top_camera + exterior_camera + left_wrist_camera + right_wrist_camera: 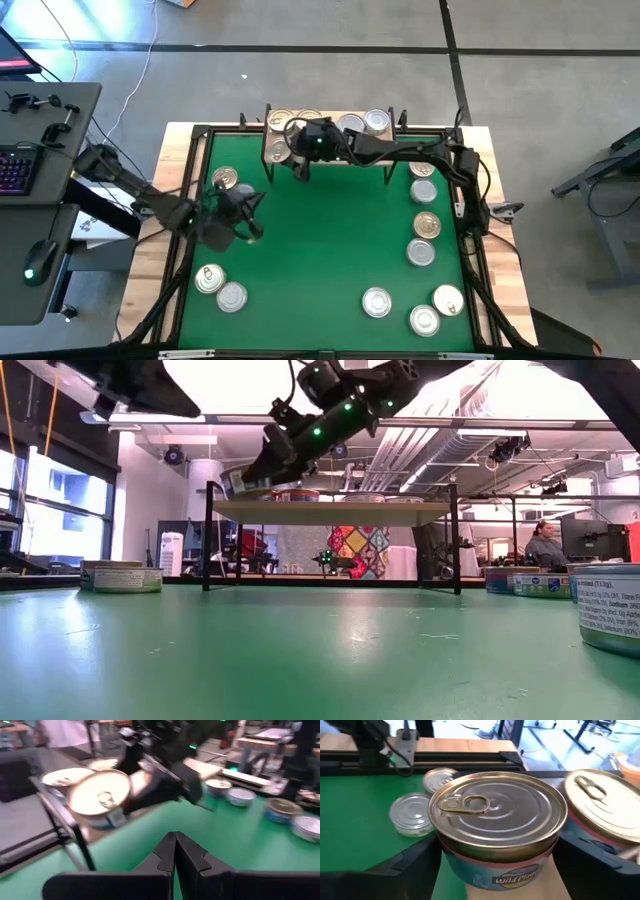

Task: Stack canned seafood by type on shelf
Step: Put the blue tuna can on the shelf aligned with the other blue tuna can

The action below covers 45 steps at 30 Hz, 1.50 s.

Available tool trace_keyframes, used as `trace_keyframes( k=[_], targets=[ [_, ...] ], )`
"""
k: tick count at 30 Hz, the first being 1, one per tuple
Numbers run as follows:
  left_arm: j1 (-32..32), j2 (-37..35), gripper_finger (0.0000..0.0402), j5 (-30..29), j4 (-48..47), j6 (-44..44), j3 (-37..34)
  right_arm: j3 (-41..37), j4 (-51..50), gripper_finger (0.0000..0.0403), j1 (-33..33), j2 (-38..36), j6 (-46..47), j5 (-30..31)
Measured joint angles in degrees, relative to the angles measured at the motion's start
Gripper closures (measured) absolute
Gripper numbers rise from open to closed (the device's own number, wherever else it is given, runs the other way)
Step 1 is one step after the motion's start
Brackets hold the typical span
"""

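- The right pincer (297, 150) reached across to the shelf (400, 124) at the desk's twelve o'clock edge, its fingers pinching a gold-lidded tin (497, 827) by the sides, with the pull-tab lid tilted.
- That tin hung over the shelf's left end, just beside another gold-lidded tin (607, 807) already there, probably so like types sit together.
- Whether the held tin already rested on the board or another tin could not be told.
- The left pincer (248, 212) moved with fingers pressed together over the green desk (330, 250) on the nine o'clock side, holding nothing.
- Loose tins lay along the three o'clock side (427, 225) and at the seven o'clock corner (220, 287), so much sorting seemed left.
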Motion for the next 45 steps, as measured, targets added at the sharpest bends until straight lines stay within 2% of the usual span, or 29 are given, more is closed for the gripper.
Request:
trace_keyframes(
  k=[7, 11, 14, 20, 28, 35, 45],
  targets=[
    [14.72, -2.35, 0.0401, 10.14, 2.92, 13.10, 1.58, 0.02, 0.16, 0.0054, -1.22, 0.00, 2.80, 0.24],
    [21.99, -2.27, 0.0401, 19.63, 7.73, 19.79, 1.75, 0.02, 0.05, 0.0043, -1.27, 0.00, 2.57, 0.09],
    [26.84, -1.58, 0.0401, 26.74, 9.53, 21.96, 1.78, 0.02, 0.09, 0.0033, -1.23, 0.00, 2.35, 0.06],
    [35.68, -0.01, 0.0401, 34.97, 11.97, 24.86, 1.78, 0.02, -0.21, 0.0012, -1.23, 0.00, 2.59, -1.45],
    [47.88, 3.14, 0.0401, 50.05, 13.56, 25.98, 1.78, 0.00, -0.13, 0.0009, -1.23, 0.00, 2.63, -1.44],
    [52.51, 5.23, 0.0401, 52.80, 13.57, 26.02, 1.80, 0.00, -0.15, 0.0009, -1.23, -0.32, 2.47, 0.00],
    [53.33, 5.33, 0.0401, 52.67, 13.27, 26.05, 1.80, 3.89, -5.78, 0.0009, 1.03, -1.08, -0.94, 0.74]
  ],
)
